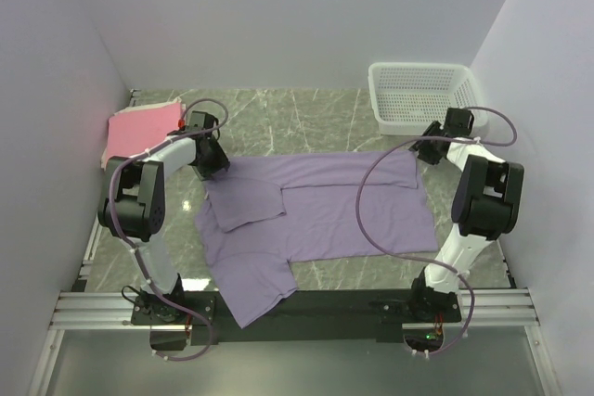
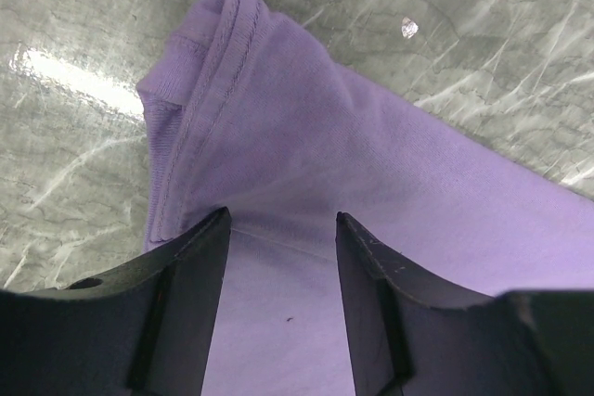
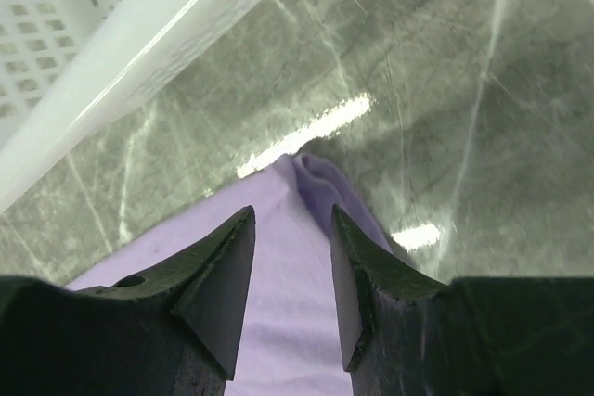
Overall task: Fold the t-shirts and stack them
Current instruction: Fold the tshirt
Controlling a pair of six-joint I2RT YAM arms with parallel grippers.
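Note:
The lavender t-shirt (image 1: 325, 220) lies spread across the middle of the table, one sleeve folded in over its left part and its lower left corner hanging past the front edge. The pink t-shirt (image 1: 139, 132) sits folded at the back left. My left gripper (image 1: 212, 160) is low over the lavender shirt's back left corner; in the left wrist view its jaws (image 2: 283, 222) stand apart over the lavender cloth (image 2: 306, 136), a hemmed edge just ahead. My right gripper (image 1: 429, 149) is at the back right corner, open (image 3: 290, 215), straddling the cloth's tip (image 3: 311, 173).
A white mesh basket (image 1: 422, 95) stands at the back right, its rim (image 3: 139, 53) close to my right gripper. White walls close in the left, back and right sides. A metal rail (image 1: 297, 308) runs along the front edge by the arm bases.

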